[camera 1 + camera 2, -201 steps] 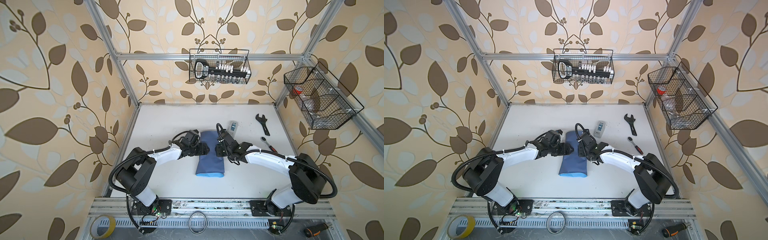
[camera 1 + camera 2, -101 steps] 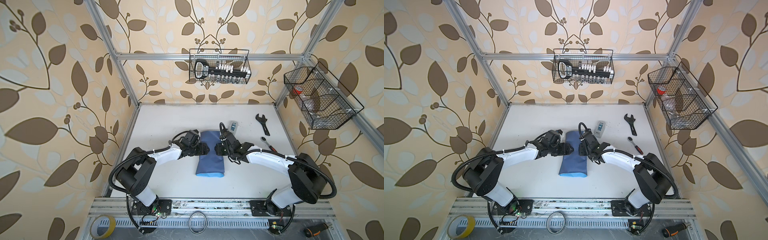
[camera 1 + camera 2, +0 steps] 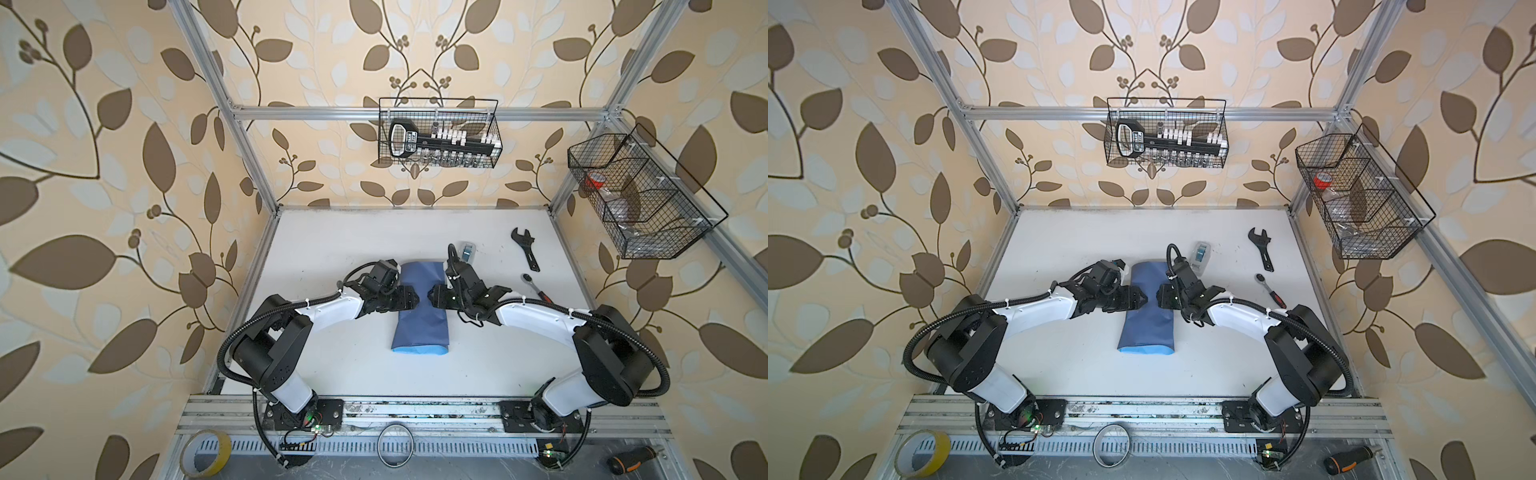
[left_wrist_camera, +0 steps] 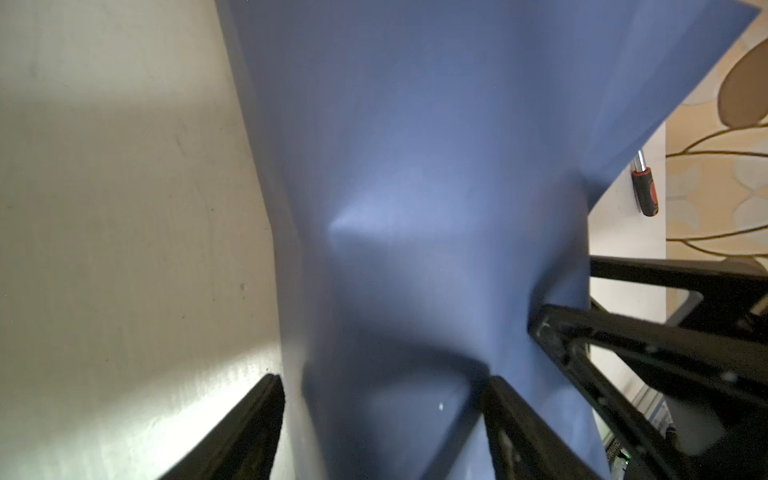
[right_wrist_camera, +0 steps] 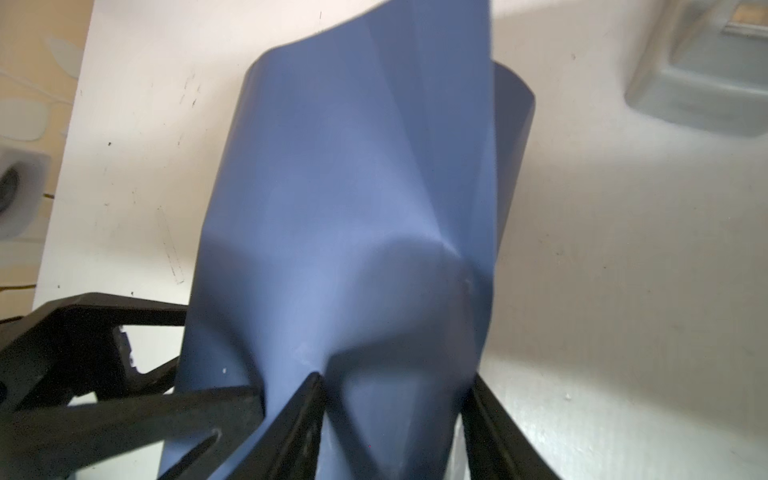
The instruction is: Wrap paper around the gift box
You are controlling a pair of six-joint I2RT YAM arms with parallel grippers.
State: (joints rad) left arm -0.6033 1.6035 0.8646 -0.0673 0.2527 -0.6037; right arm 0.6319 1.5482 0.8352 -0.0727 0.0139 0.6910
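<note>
Looking down in both top views: finding the paper (image 3: 422, 328) (image 3: 1146, 328) folded into a long slate-blue bundle in the middle of the table (image 3: 353, 249) (image 3: 1067, 365), lying with its long axis near to far and showing a light-blue strip along the near edge. Seeing the left gripper (image 3: 413, 300) (image 3: 1144, 298) and the right gripper (image 3: 431, 296) (image 3: 1159, 296) reaching in from opposite sides over the far half of the bundle, tips close with a small gap between. Noting wide bare table left of the bundle and on its near side, up to the rail (image 3: 415, 415); finding less room on the far right, with the tape dispenser (image 3: 467, 250) (image 3: 1200, 253) just beside the right wrist, and the wrench (image 3: 525, 249) (image 3: 1262, 249) and the ratchet (image 3: 538, 289) (image 3: 1271, 289) lying farther right, near the table's right edge. Turning to the left wrist view: seeing fingers (image 4: 270, 424) spread wide, one against the paper's edge, the other denting the sheet, so holding the box through the paper; noticing a corner-shaped bump (image 4: 332, 224) under the paper, with the gift box itself out of sight. Turning to the right wrist view: seeing fingers (image 5: 299, 424) partly apart with a fold of paper bulging between, both touching it; not being able to tell whether clamping or merely resting.
</note>
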